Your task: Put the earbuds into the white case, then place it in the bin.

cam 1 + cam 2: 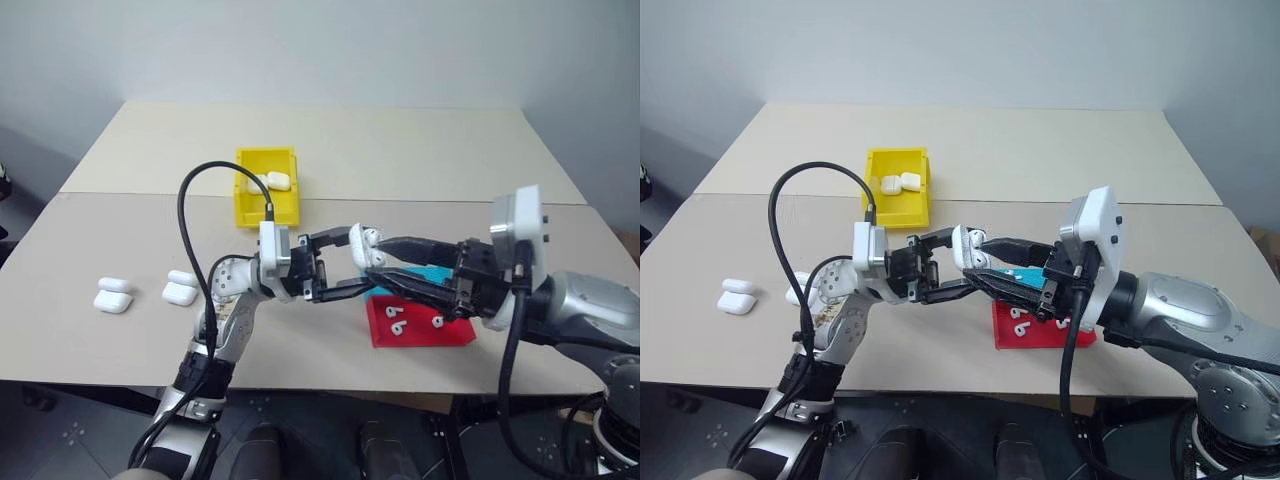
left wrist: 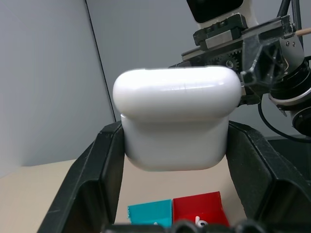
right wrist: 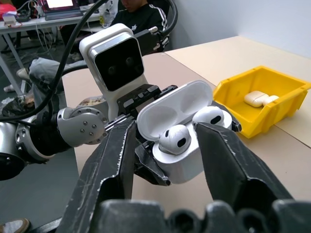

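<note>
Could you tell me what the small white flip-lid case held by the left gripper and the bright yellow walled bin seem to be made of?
The small white flip-lid case, held in the left gripper, looks like glossy hard plastic: smooth rounded shell with bright highlights. The bright yellow walled bin looks like moulded plastic with a duller sheen: even colour, thick rigid walls.

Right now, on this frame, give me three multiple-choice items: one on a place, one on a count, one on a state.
1. Where is the open white case?
A. In the left hand
B. In the bin
C. On the red tray

2. How many earbuds sit in it?
A. None
B. One
C. Two

3. The right hand is:
A. Shut on an earbud
B. Open around the case
C. Resting in the bin

Answers: 1 A, its fingers clamp the case; 2 C, two earbuds seated; 3 B, fingers apart, holding nothing.
</note>
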